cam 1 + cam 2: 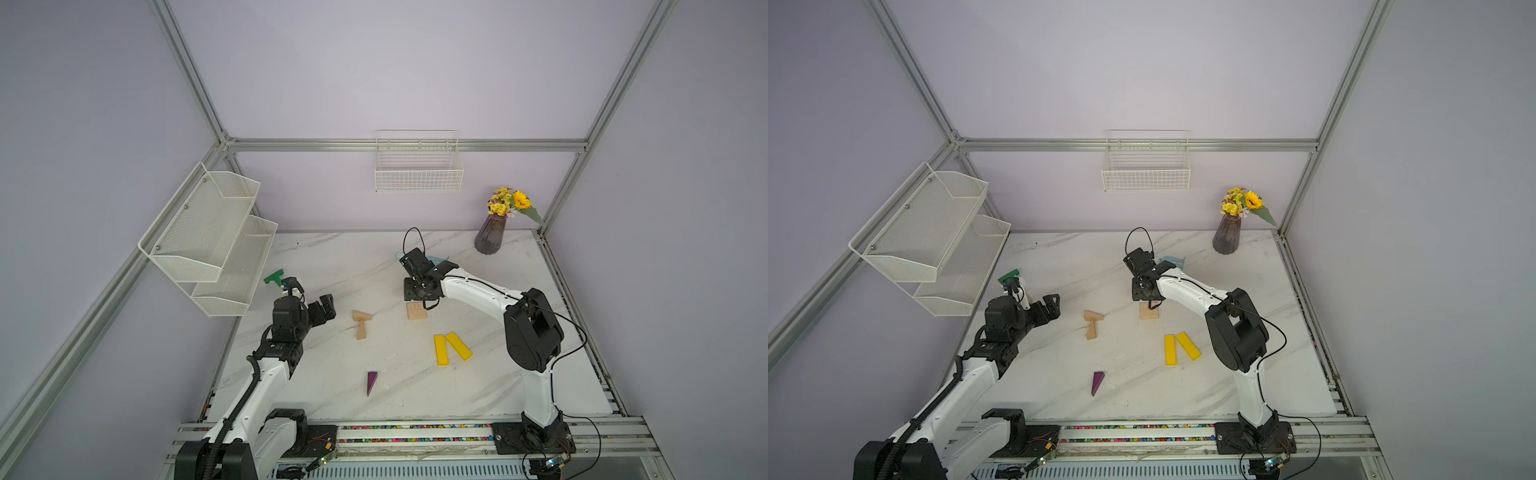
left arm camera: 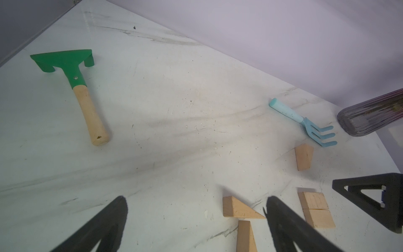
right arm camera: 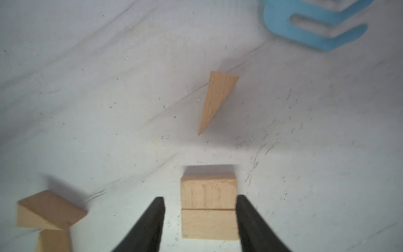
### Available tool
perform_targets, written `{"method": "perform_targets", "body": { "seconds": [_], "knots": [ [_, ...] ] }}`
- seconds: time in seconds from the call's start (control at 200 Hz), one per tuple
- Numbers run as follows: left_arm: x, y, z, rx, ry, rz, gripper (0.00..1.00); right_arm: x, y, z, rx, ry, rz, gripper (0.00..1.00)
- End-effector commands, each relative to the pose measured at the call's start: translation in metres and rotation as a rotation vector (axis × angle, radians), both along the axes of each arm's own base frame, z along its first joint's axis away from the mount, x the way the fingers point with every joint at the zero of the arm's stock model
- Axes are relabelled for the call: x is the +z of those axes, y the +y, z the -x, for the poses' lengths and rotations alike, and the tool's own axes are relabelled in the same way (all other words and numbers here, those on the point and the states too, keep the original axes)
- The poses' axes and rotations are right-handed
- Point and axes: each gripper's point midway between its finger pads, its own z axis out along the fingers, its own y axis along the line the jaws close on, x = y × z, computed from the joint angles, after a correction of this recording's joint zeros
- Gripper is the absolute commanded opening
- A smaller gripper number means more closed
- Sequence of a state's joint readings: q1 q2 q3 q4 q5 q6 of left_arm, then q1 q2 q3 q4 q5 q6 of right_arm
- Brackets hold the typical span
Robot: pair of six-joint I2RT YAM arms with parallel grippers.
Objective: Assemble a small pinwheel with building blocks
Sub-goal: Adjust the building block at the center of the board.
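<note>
Right end effector (image 3: 200, 197), ajar, straddles two abutting tan blocks (image 3: 209, 207); left end effector (image 2: 195, 197) gapes wide.

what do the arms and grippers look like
Both arms have white links and black joints. The left arm carries a ribbed black cable hose; the right arm has thin black wires, one looping at the wrist. The left gripper and right gripper have black, tapering fingers with triangular cut-outs.

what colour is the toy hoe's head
Green. The hoe head shows best in the left wrist view.
</note>
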State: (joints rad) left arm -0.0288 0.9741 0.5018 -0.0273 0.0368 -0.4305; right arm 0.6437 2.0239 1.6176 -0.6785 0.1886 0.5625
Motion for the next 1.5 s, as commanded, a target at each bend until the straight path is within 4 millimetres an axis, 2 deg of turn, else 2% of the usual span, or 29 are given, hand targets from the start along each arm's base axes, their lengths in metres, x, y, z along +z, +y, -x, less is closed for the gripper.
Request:
{"method": "perform_targets", "body": {
  "seconds": [0.0, 0.03, 0.08, 0.155, 0.365, 0.715, 1.495],
  "knots": [
    [0.022, 0.000, -0.008, 0.004, -0.054, -0.002, 1.00, -0.001, -0.008, -0.014, 0.006, -0.010, 0.000, 0.33],
    [0.022, -0.001, -0.008, 0.003, -0.055, -0.003, 1.00, -0.003, -0.009, -0.018, 0.005, -0.013, -0.006, 0.25],
    [0.023, -0.001, -0.008, 0.003, -0.055, -0.004, 1.00, -0.007, -0.010, -0.023, 0.008, -0.011, -0.013, 0.18],
    [0.023, -0.001, -0.008, 0.002, -0.055, -0.002, 1.00, -0.013, -0.011, -0.029, 0.016, -0.003, -0.013, 0.13],
    [0.022, -0.001, -0.005, 0.001, -0.052, 0.000, 1.00, -0.029, -0.006, -0.034, 0.054, 0.012, 0.002, 0.12],
    [0.017, -0.001, -0.001, 0.004, -0.043, 0.010, 1.00, -0.052, -0.001, -0.027, 0.088, 0.066, -0.003, 0.11],
    [0.013, -0.003, 0.002, 0.004, -0.037, 0.028, 1.00, -0.061, 0.008, -0.009, 0.142, 0.096, -0.008, 0.09]
  ]
}}
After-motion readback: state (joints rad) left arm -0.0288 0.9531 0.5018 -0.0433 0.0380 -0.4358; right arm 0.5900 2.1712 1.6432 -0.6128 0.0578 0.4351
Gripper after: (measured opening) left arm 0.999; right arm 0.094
